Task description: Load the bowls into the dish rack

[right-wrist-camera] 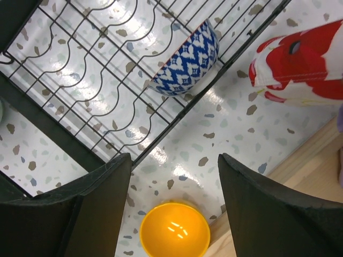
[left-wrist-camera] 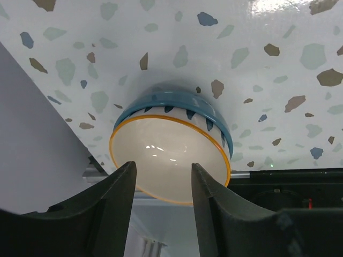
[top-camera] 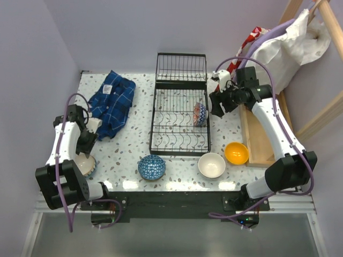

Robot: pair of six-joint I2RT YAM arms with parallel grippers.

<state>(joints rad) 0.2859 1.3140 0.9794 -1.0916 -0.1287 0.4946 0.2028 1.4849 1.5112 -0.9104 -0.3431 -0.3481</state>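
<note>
The black wire dish rack (top-camera: pixel 180 151) stands mid-table with one blue-and-white patterned bowl (top-camera: pixel 200 113) on edge among its tines (right-wrist-camera: pixel 185 59). A dark blue patterned bowl (top-camera: pixel 151 167), a white bowl (top-camera: pixel 211 165) and an orange bowl (top-camera: pixel 236 153) sit in front of it. A cream bowl with an orange rim and blue outside (left-wrist-camera: pixel 171 144) sits at the table's front left edge. My left gripper (left-wrist-camera: pixel 162 176) hangs open just above it, fingers (left-wrist-camera: pixel 115 198) apart over its rim. Open and holding nothing, my right gripper (right-wrist-camera: pixel 174 166) hovers right of the rack, well behind the orange bowl (right-wrist-camera: pixel 174 230).
A blue plaid cloth (top-camera: pixel 114 101) lies at the back left. A wooden tray (top-camera: pixel 257 139) runs along the right edge, with a white bag (top-camera: pixel 289 48) and a red-and-white cloth (right-wrist-camera: pixel 300 59) behind it. The table's front edge lies close beyond the cream bowl.
</note>
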